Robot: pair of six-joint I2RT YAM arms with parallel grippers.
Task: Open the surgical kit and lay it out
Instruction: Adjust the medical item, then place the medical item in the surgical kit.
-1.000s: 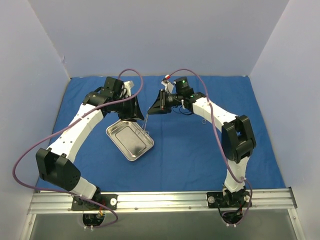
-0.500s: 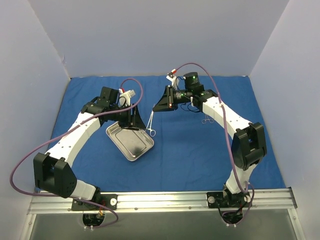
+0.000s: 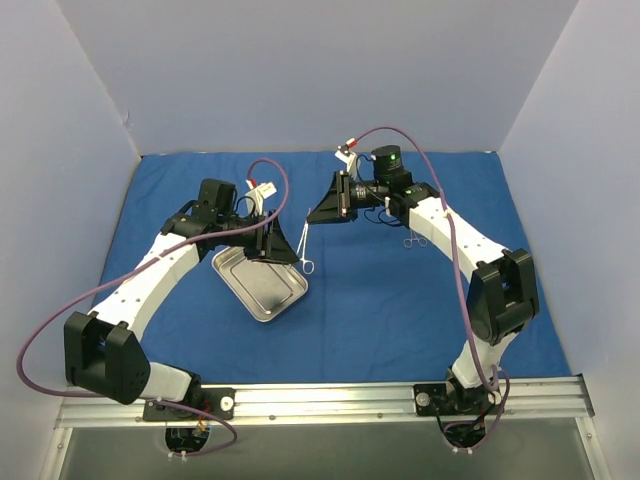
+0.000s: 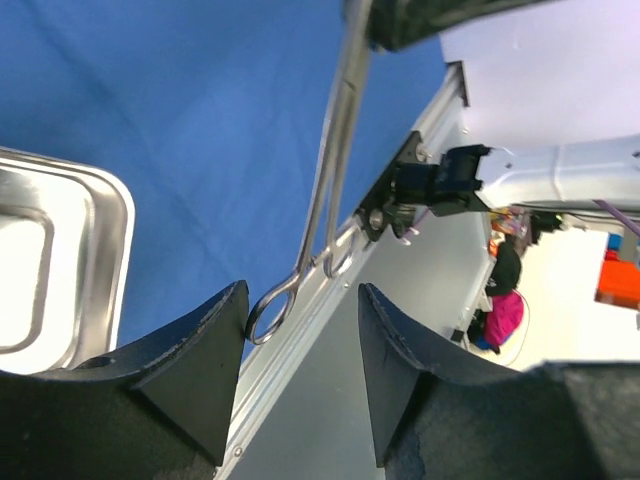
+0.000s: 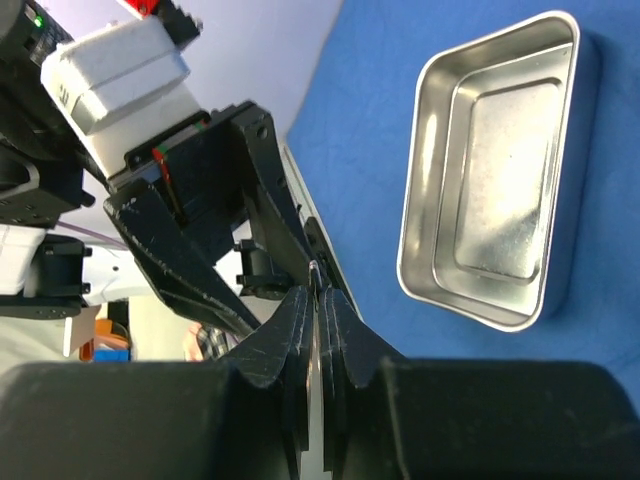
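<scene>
Right pincer [image 5: 315, 292] tight on dangling instrument [image 4: 335, 150]; left pincer [image 4: 300, 300] agape beside its rings.

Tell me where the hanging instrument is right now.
Top view: the instrument hangs mid-table from the shut right gripper, rings down, at the tray's right edge and close by the open left gripper.

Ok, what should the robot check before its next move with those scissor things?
1. Right gripper shut on the hanging instrument at its tip: ok.
2. Left gripper open near the finger rings: ok.
3. Rings truly between the left fingers: cannot tell.
4. Steel tray empty: ok.
5. Blue cloth spread flat: ok.
6. Other instrument lying on the cloth: ok.
</scene>
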